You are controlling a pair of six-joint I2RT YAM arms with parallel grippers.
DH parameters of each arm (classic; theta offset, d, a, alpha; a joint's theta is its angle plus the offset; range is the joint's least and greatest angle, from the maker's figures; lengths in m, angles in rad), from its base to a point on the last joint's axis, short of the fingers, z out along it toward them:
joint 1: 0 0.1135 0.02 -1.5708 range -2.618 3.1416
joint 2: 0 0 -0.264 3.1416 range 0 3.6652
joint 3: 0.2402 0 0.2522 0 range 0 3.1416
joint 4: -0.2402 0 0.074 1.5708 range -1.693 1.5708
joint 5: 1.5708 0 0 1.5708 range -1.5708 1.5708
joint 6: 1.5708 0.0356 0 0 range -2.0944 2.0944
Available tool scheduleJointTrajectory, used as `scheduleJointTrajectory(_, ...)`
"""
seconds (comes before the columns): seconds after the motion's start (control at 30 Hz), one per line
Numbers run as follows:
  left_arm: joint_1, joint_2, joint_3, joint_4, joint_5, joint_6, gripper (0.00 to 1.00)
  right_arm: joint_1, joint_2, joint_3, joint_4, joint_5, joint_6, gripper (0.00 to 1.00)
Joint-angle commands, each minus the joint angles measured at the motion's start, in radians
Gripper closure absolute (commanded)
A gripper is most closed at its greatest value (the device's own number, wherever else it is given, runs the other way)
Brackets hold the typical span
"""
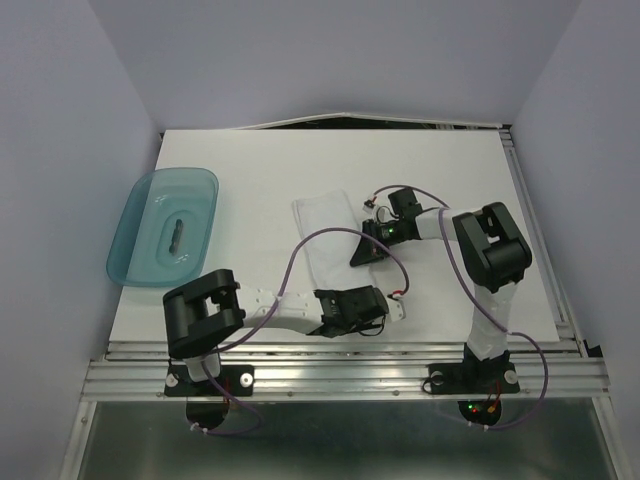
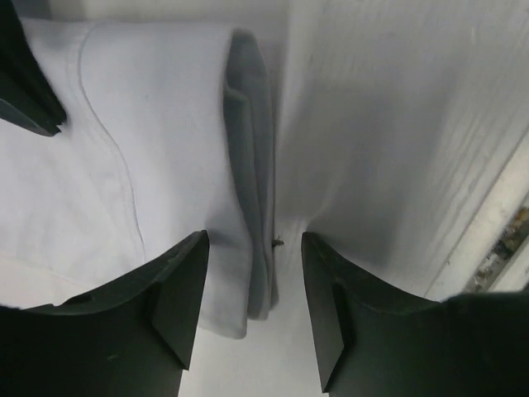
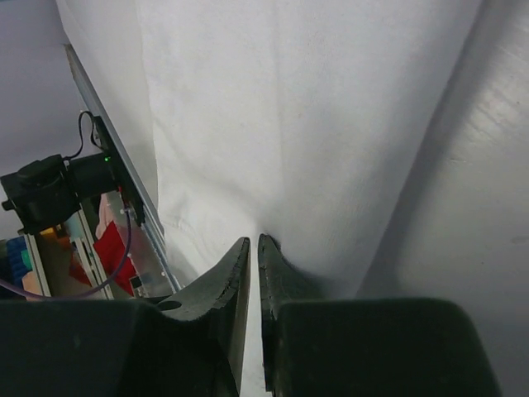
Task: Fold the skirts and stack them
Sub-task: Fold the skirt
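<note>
**Top external view.** You see one skirt (image 1: 322, 225), white and nearly table-coloured, lying as a long strip at the middle of the table (image 1: 250, 160), well apart from the translucent teal tray (image 1: 200, 212) at the left edge. A small dark object (image 1: 177, 235) lies in the tray. Your left gripper (image 1: 350, 300) sits at the skirt's near end. Your right gripper (image 1: 360, 255) reaches in from the right and meets the skirt's right edge.

**Left wrist view.** The left gripper (image 2: 254, 281) has its jaws about half open. One finger (image 2: 178, 289) stands over the cloth, the other finger (image 2: 331, 302) over bare table (image 2: 397, 124). The skirt (image 2: 149, 149) shows a doubled, layered edge running between them, untouched by either pad. A black fingertip (image 2: 25, 83) of the other arm rests on the cloth at the upper left.

**Right wrist view.** The right gripper (image 3: 253, 248) has its jaws drawn together to a thin slit. The skirt (image 3: 289, 124) fans out from the tips with a crease starting there, so you can read this as a pinch on the cloth. Grey table surface (image 3: 496, 207) lies to the right.
</note>
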Motion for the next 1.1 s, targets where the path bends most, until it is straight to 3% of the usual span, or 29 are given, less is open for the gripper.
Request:
scheduleJointTrajectory(0.0,-0.002,0.069,-0.004,0.001,-0.111,-0.015,0.42,-0.002,0.009,-0.01,0.008,0.011,-0.059,0.86)
scheduleJointTrajectory(0.07,-0.003,0.092,-0.001,-0.005,-0.121,-0.012,0.45,-0.002,0.011,-0.01,-0.001,0.016,-0.069,0.86)
scheduleJointTrajectory(0.13,-0.003,0.112,-0.002,-0.014,-0.121,-0.004,0.55,-0.002,0.009,-0.014,-0.003,0.017,-0.074,0.86)
scheduleJointTrajectory(0.23,-0.005,0.109,-0.001,-0.046,-0.075,0.011,0.81,-0.002,0.005,-0.013,-0.006,0.016,-0.074,0.86)
scheduleJointTrajectory(0.37,-0.005,0.045,0.038,-0.114,0.016,0.011,1.0,0.007,-0.029,-0.002,-0.012,0.002,-0.056,0.86)
scheduleJointTrajectory(0.47,-0.003,-0.001,0.068,-0.178,0.101,0.008,1.0,0.007,-0.083,0.053,-0.042,0.014,-0.075,0.8)
scheduleJointTrajectory(0.57,-0.003,-0.056,0.088,-0.242,0.184,0.009,1.0,0.007,-0.124,0.128,-0.056,0.068,-0.092,0.57)
scheduleJointTrajectory(0.6,-0.003,-0.078,0.102,-0.279,0.245,0.009,1.0,0.007,-0.129,0.183,-0.055,0.098,-0.095,0.44)
scheduleJointTrajectory(0.7,-0.005,-0.098,0.131,-0.336,0.342,0.013,1.0,-0.002,-0.103,0.3,-0.047,0.164,-0.103,0.33)
scheduleJointTrajectory(0.87,-0.003,-0.158,0.151,-0.382,0.453,0.028,1.0,-0.002,0.061,0.447,-0.039,0.183,-0.106,0.33)
scheduleJointTrajectory(1.07,0.043,-0.19,0.243,-0.48,0.579,0.051,1.0,0.009,0.221,0.51,-0.024,0.113,-0.114,0.54)
